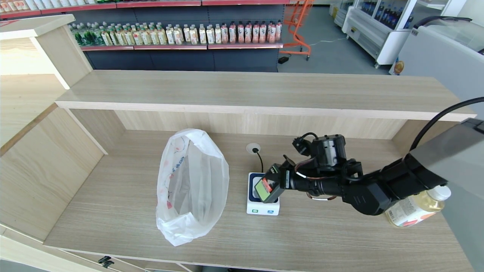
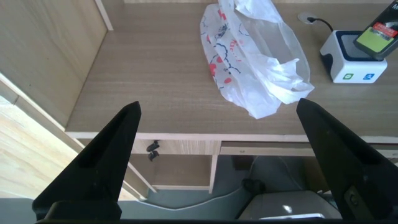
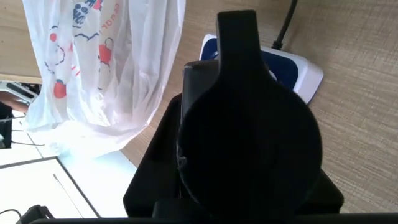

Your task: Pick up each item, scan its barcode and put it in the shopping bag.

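Box [image 1: 266,187]: held just above the scanner [image 1: 263,207], green face tilted toward the bag; scan step judged to be in hand.
Right claw [image 1: 269,186]: narrow, clamped on the box, arm coming in from the right of the scanner.
Left claw [image 2: 219,106]: spread wide, holding nothing, hanging off the counter's front edge, well apart from the scanner on its bag side.
Bag [image 1: 191,185]: just left of the scanner, mouth open and upright; contents too hazy through the plastic to tell.
Bottle [image 1: 416,208]: standing upright, well right of the scanner, partly under the right arm; not yet picked up.
Done: nothing bagged for certain.
Left: box into the bag, then the bottle scanned and bagged.
Counter [image 1: 321,234]: bare wood in front of the scanner, open for a low sweep.
Path to bag: short, leftward from the scanner; needs a lift over the floppy rim.
Cable [image 1: 260,160]: runs from behind the scanner to a grommet; a snag risk only on a rearward move.
Back wall [image 1: 264,122]: behind the scanner, with a ledge above; likely limits reach and height there.
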